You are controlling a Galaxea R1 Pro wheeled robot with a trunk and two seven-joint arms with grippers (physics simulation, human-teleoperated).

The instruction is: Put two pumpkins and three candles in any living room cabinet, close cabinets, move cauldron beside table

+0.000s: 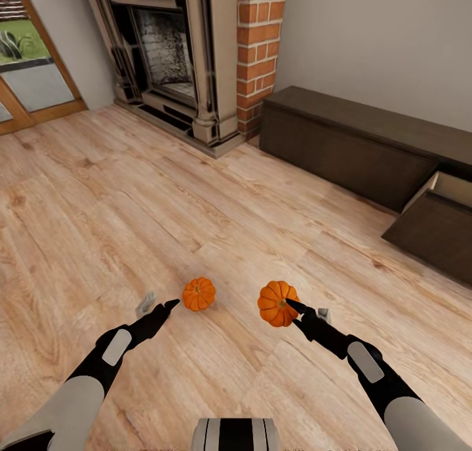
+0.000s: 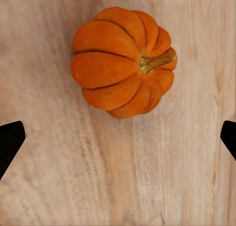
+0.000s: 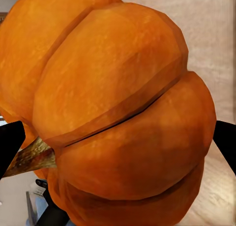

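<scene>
One orange pumpkin (image 1: 198, 294) (image 2: 123, 61) rests on the light wood floor. My left gripper (image 1: 158, 304) (image 2: 118, 140) hovers just short of it, open wide, with the pumpkin lying beyond its dark fingertips (image 2: 10, 142). My right gripper (image 1: 300, 309) (image 3: 118, 147) is shut on the second pumpkin (image 1: 277, 303) (image 3: 118, 113), which hangs off the floor with its stem sideways. At the right wall stands the dark-brown cabinet (image 1: 347, 143); its drawer (image 1: 436, 228) is pulled out and shows a pale inside. No candles or cauldron are in view.
A fireplace (image 1: 167, 51) with a red-brick column (image 1: 259, 51) stands at the back. A glass door (image 1: 33, 71) is at the far left. Wood floor (image 1: 98, 208) stretches between me and the cabinet.
</scene>
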